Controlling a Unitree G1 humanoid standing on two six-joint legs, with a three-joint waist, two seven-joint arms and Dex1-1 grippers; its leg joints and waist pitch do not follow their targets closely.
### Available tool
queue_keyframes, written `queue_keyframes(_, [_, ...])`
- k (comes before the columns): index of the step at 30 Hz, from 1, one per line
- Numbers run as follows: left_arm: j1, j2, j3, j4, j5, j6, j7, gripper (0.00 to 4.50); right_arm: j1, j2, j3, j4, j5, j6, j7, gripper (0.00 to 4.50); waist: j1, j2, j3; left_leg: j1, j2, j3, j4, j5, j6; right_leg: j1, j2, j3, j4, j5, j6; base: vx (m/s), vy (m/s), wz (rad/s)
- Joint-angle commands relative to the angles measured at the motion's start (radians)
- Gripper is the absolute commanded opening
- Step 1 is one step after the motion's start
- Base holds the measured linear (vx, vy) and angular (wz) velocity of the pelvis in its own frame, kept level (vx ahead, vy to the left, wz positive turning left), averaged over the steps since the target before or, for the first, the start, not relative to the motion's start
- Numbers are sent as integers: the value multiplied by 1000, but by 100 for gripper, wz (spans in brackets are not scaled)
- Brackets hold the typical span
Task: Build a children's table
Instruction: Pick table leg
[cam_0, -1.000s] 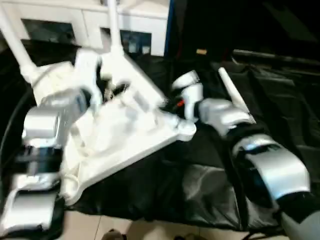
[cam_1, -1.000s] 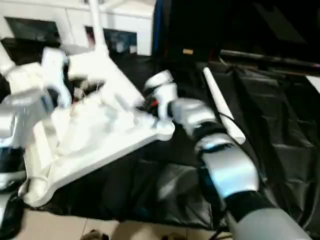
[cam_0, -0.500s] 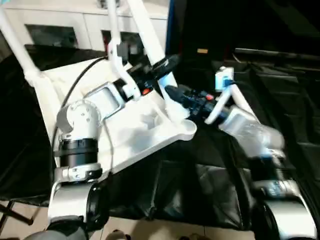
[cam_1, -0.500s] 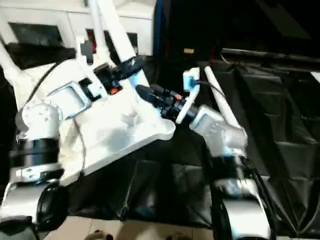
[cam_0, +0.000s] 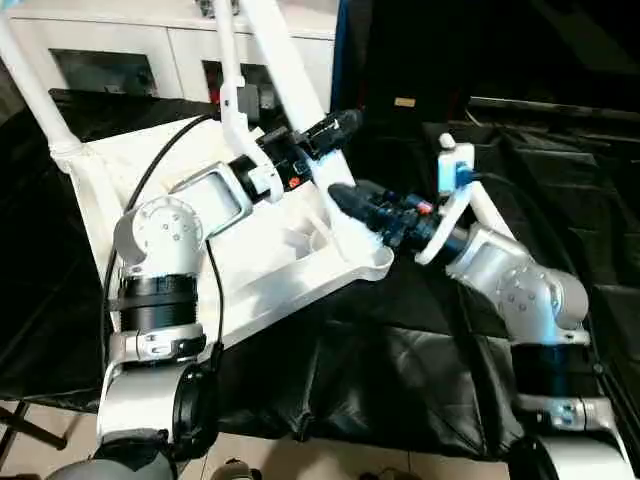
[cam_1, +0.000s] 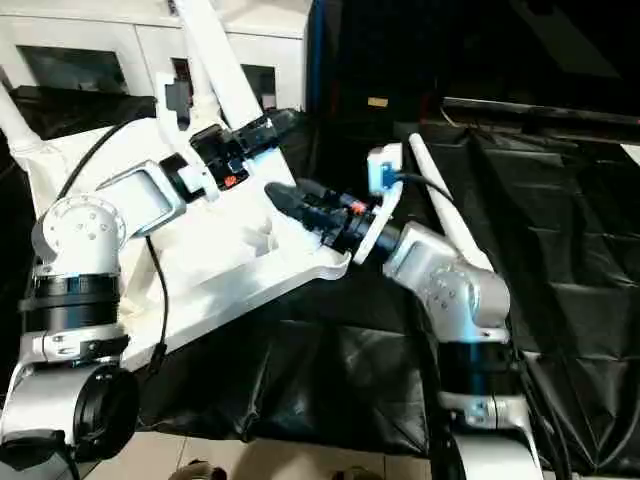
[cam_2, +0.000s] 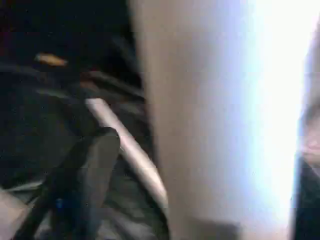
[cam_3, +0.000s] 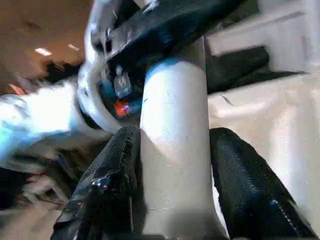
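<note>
The tabletop (cam_0: 250, 250) lies upside down on the black sheet (cam_0: 400, 370), ribbed side up, its near corner (cam_0: 365, 262) at the edge towards the right arm. Two legs (cam_0: 35, 95) are seen standing up from its far sockets, and one more leg (cam_1: 445, 215) lies loose on the sheet behind the right arm.

A third leg (cam_0: 300, 105) leans steeply over the near corner, its lower end at that corner's socket. It is pinched low down by the right gripper (cam_0: 348, 203), whose two black fingers (cam_3: 112, 180) are pressed against either side of the tube in the right wrist view. The left gripper (cam_0: 335, 125) is set higher up on the same leg — its fingers are spread around the tube, and whether they press on it cannot be told.

The main risk, as judged from here, is a crooked entry: the leg is tilted, so a push along it could jam the end on the socket rim or slide it off across the ribs. The tabletop is held down by nothing visible, so a sideways force could shove or lift it on the slippery sheet. With the upper hold loose, the tube could also swing out of line — or twist within the lower pinch.

No brand, label or writing can be read anywhere.
</note>
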Motion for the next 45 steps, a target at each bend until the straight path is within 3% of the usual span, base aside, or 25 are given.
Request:
queue_keyframes(1, [-23,-8,-19,25,63,-37,76,392,-7,20,22,-40,-63,-41,-73,188,3,11,-85,16,-3,1,-65,-207,-15,58,-44,33,-90,-271,-137,0,0,0])
queue_keyframes(2, [-23,-8,-19,25,63,-37,76,364,-7,20,22,-40,-63,-41,-73,187,2,11,-85,16,-3,1,-66,-209,-16,58,-43,33,-91,-273,-136,0,0,0])
queue_keyframes(6, [-30,-28,-14,36,76,-54,130,341,-6,51,54,-55,-101,-65,-140,187,2,12,-87,13,-2,1,-65,-194,-16,60,-43,34,-85,-221,-150,0,0,0])
queue_keyframes(8, [-39,-45,4,46,70,-71,159,322,-7,61,79,-61,-138,-103,-179,187,2,15,-87,14,-1,1,-65,-184,-16,60,-42,34,-82,-184,-159,0,0,0])
queue_keyframes(9, [-41,-45,-7,46,76,-86,149,317,-14,72,93,-57,-186,-167,-221,187,2,14,-89,15,-1,1,-65,-182,-16,59,-44,35,-82,-177,-162,0,0,0])
queue_keyframes(13, [-29,-34,-47,27,89,-108,90,278,-25,73,118,-39,-243,-212,-244,187,1,14,-88,14,-1,1,-66,-174,-13,61,-44,35,-80,-148,-168,0,0,0])
queue_keyframes(14, [-25,-31,-57,22,93,-114,75,276,-27,72,122,-35,-244,-206,-237,222,-1,15,-89,16,-1,3,-66,-171,-9,62,-42,37,-77,-129,-174,0,0,0])
queue_keyframes(19, [6,8,-107,-17,72,-133,-64,231,-33,45,83,-20,-158,-90,-181,290,0,8,-90,17,-1,4,-66,-164,13,69,-44,38,-73,-108,-195,0,0,0])
queue_keyframes(22, [17,30,-127,-28,58,-120,-122,224,-39,1,78,-6,-136,-73,-127,302,1,7,-87,16,0,6,-66,-171,12,68,-44,39,-75,-125,-194,0,0,0])
queue_keyframes(25, [30,63,-154,-42,31,-94,-210,195,-57,-63,49,20,-83,-48,-30,341,2,3,-86,16,-1,9,-64,-173,16,66,-44,40,-78,-149,-190,0,0,0])
queue_keyframes(29, [32,96,-180,-54,2,-74,-314,188,-96,-148,20,69,-27,18,92,345,2,3,-87,15,-2,9,-60,-161,23,68,-43,39,-76,-150,-203,0,0,0])
queue_keyframes(34, [17,83,-167,-55,-31,-83,-359,188,-120,-214,52,100,-10,62,211,345,4,-2,-89,13,-2,10,-58,-150,31,71,-44,38,-75,-150,-212,0,0,0])
queue_keyframes(39, [15,66,-148,-57,-79,-93,-397,188,-139,-234,72,117,39,109,294,345,5,-6,-90,13,-1,9,-56,-141,42,72,-45,36,-74,-148,-225,0,0,0])
queue_keyframes(45, [15,45,-119,-65,-137,-69,-411,188,-149,-238,113,131,39,114,354,345,6,-8,-90,13,0,10,-55,-141,42,70,-46,36,-74,-161,-226,0,0,0])
